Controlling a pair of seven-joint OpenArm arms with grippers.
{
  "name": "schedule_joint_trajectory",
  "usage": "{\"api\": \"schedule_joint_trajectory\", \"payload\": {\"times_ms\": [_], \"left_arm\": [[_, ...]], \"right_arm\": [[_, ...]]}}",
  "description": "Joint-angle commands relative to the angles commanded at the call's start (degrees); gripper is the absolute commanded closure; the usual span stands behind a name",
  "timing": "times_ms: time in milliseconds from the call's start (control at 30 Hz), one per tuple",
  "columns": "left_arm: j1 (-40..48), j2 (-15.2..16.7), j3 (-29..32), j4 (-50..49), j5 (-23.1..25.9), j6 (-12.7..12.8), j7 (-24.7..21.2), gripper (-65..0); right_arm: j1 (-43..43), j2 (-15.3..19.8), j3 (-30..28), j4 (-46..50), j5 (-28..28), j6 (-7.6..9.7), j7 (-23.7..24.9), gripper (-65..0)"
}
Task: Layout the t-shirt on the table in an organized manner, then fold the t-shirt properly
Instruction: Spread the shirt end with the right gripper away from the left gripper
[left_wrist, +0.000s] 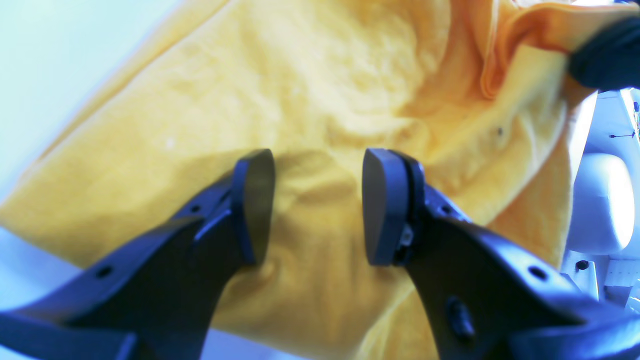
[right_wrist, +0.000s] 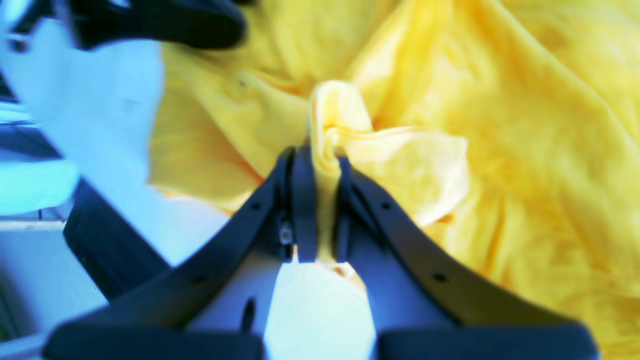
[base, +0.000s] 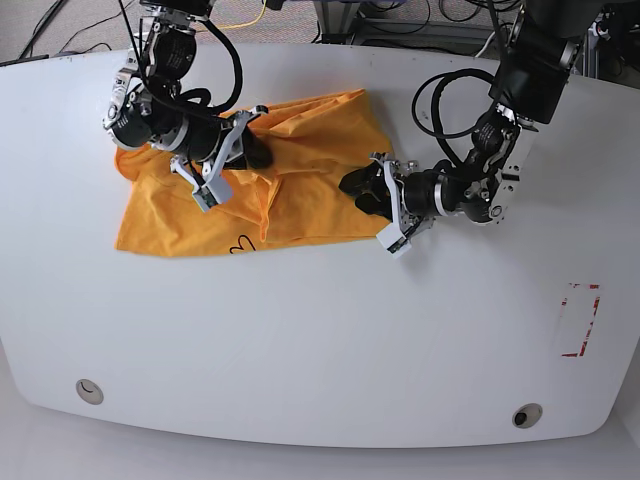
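Note:
The orange-yellow t-shirt (base: 165, 225) lies crumpled on the upper left of the white table (base: 320, 330), with a bit of black script (base: 240, 243) showing at its near edge. My right gripper (base: 252, 142) is shut on a bunched fold of the t-shirt (right_wrist: 340, 115) near the garment's middle; in the right wrist view the cloth is pinched between the fingers (right_wrist: 302, 200). At the shirt's right edge my left gripper (base: 358, 192) is open. In the left wrist view its pads (left_wrist: 382, 205) stand wide apart just above the wrinkled t-shirt (left_wrist: 280, 110), holding nothing.
A red-marked rectangle (base: 580, 320) sits at the table's right side. Two round grommet holes (base: 89, 391) (base: 527, 414) lie near the front edge. Cables and equipment crowd the floor behind the table's far edge (base: 400, 45).

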Motion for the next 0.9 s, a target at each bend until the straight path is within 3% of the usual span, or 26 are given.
{"api": "schedule_joint_trajectory", "payload": {"times_ms": [167,500,900], "left_arm": [[0.0,0.0,0.0,0.0,0.0,0.0,0.0,-26.9],[0.0,-0.1,0.0,0.0,0.0,0.0,0.0,-26.9],[0.0,-0.5,0.0,-0.1,0.0,0.0,0.0,-26.9]], "right_arm": [[-2.7,2.7,0.1,0.0,2.3,0.00,0.0,-3.6],[-6.1,6.2,5.7,0.0,7.7,0.00,-0.1,-3.6],[-9.1,7.4,6.2,0.0,7.9,0.00,-0.1,-4.6]]}}
